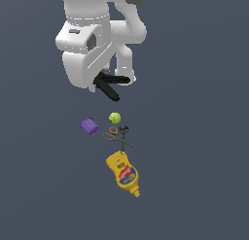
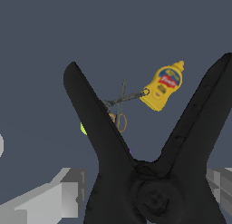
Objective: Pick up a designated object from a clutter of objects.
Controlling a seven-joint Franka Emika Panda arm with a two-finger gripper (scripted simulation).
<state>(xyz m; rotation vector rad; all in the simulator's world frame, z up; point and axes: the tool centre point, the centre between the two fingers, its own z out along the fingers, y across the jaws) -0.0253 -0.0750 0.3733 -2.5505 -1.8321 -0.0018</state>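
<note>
Most of the task looks done already: the black forked tool (image 1: 110,84) hanging up under the white arm in the upper middle of the exterior frame, well apart from the clutter lower down. Left below, around the frame centre: purple cylinder (image 1: 89,126), yellow-green ball (image 1: 115,118), orange-ringed scissors (image 1: 111,133), thin black tool (image 1: 125,138), and yellow mustard bottle (image 1: 124,173) lowest of all. Remaining, by judgement, only to keep the hold steady and perhaps carry a little higher. In the wrist frame, the two thick black arms of the tool spreading up like a V and filling the lower half, grey fingers (image 2: 59,196) at both lower corners. Gripper (image 2: 145,191) closed onto the tool at its joint, only as wide as the tool body between the fingers.
</note>
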